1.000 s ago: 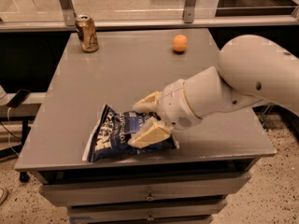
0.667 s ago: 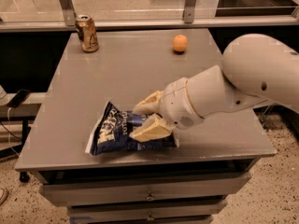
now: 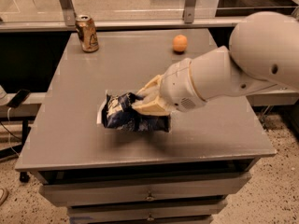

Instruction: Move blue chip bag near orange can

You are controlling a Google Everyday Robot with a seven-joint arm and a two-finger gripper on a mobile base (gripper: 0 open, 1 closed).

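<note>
The blue chip bag (image 3: 122,117), dark navy with a white edge, is crumpled and held at the middle of the grey table (image 3: 117,64). My gripper (image 3: 145,104) comes in from the right on the big white arm and is shut on the bag's middle, its cream fingers (image 3: 152,107) pinching it. The bag seems raised slightly off the tabletop. The orange can (image 3: 87,33) stands upright at the table's far left corner, well apart from the bag.
A round orange fruit (image 3: 180,43) lies at the back right of the table. A glass barrier with metal posts (image 3: 65,3) runs behind the table. Drawers (image 3: 149,197) sit below the front edge. A dark object (image 3: 18,98) lies on a ledge at left.
The bag lay flat near the front edge with the fingers around it. Now it is bunched up in the gripper and has shifted up and a little away from the front edge.
</note>
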